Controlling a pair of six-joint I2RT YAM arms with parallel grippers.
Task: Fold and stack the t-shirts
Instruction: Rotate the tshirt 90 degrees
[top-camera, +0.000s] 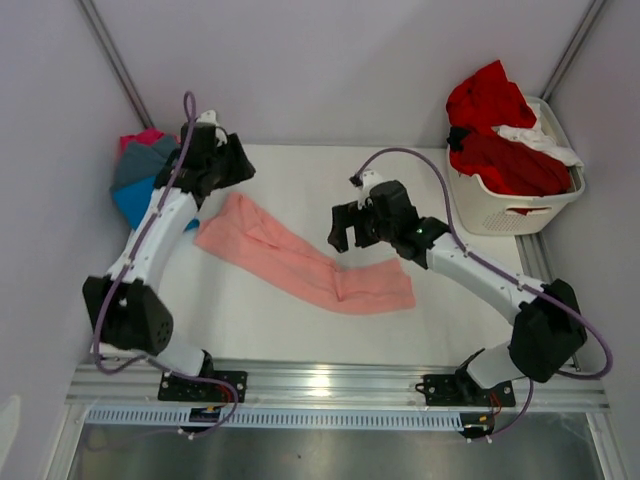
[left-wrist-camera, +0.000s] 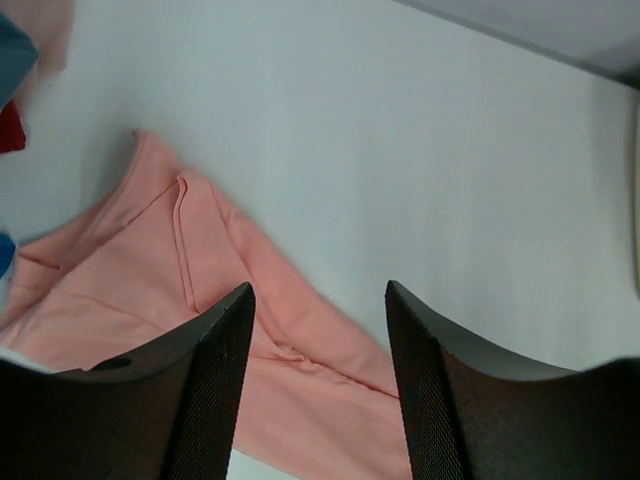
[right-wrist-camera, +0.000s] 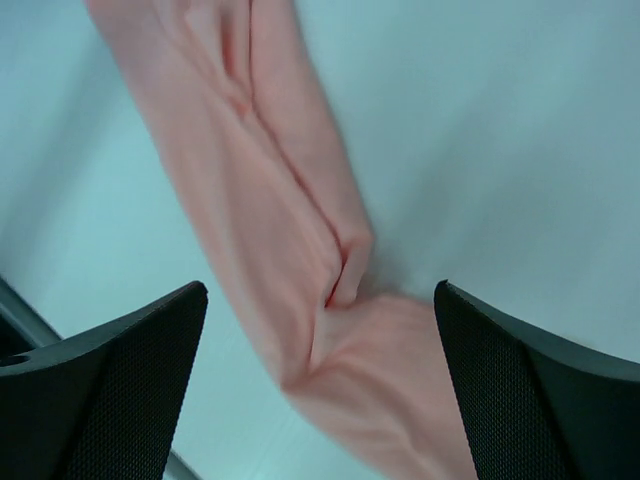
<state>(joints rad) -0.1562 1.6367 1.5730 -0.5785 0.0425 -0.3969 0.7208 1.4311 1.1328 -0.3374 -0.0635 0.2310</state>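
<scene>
A salmon-pink t-shirt (top-camera: 300, 258) lies on the white table as a long folded strip running from upper left to lower right. It also shows in the left wrist view (left-wrist-camera: 200, 300) and the right wrist view (right-wrist-camera: 270, 200). My left gripper (top-camera: 228, 165) is open and empty, above the table just beyond the strip's left end. My right gripper (top-camera: 345, 228) is open and empty, hovering above the strip's right half. A stack of folded shirts (top-camera: 138, 172), magenta, grey and bright blue, sits at the far left. Red and white shirts (top-camera: 497, 128) fill the basket.
A white slatted laundry basket (top-camera: 520, 208) stands at the back right corner. The table's metal front rail (top-camera: 330, 385) runs along the near edge. Grey walls close the back and sides.
</scene>
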